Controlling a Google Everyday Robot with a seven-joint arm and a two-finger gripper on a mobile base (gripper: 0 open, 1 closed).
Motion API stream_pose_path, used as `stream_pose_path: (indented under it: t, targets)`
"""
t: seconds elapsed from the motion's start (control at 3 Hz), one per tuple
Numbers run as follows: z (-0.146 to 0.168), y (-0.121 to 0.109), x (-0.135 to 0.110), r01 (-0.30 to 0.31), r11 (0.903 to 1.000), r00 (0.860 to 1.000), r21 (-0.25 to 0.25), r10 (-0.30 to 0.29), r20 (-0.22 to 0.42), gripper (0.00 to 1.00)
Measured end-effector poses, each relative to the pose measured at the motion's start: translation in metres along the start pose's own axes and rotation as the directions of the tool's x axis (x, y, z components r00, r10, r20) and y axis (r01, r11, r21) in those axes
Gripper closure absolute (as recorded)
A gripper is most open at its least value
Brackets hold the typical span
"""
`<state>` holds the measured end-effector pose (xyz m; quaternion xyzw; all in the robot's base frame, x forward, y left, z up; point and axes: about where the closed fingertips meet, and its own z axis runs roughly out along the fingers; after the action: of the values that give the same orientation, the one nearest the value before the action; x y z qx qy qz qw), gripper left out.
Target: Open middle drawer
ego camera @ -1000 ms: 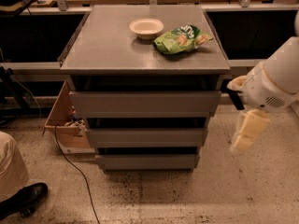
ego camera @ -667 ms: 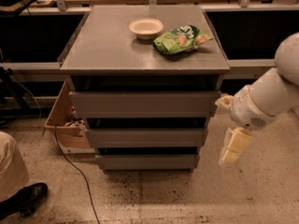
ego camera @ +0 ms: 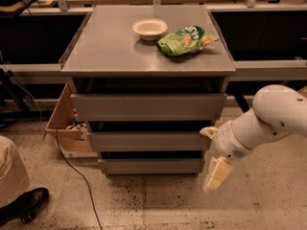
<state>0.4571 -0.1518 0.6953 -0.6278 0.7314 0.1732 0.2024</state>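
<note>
Your tool (ego camera: 213, 178) hangs low, just right of the middle drawer (ego camera: 148, 141), pointing at the speckled floor (ego camera: 158, 200). It shows as one cream block, but its fingers are apart. The drawer is the flat matt grey front between two others, its inside hidden. On the smooth grey tabletop (ego camera: 105, 47) sit a round pale bowl (ego camera: 150, 28) and a crinkled green bag (ego camera: 186, 39).
</note>
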Motion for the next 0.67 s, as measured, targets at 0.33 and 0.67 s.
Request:
stream_pose_path:
  t: [0.33, 0.67]
  targets:
    - [0.0, 0.0, 0.0, 0.0, 1.0, 1.0, 0.0, 0.0, 0.0, 0.0]
    - [0.012, -0.004, -0.003, -0.001, 1.0, 1.0, -0.004, 0.001, 0.017, 0.0]
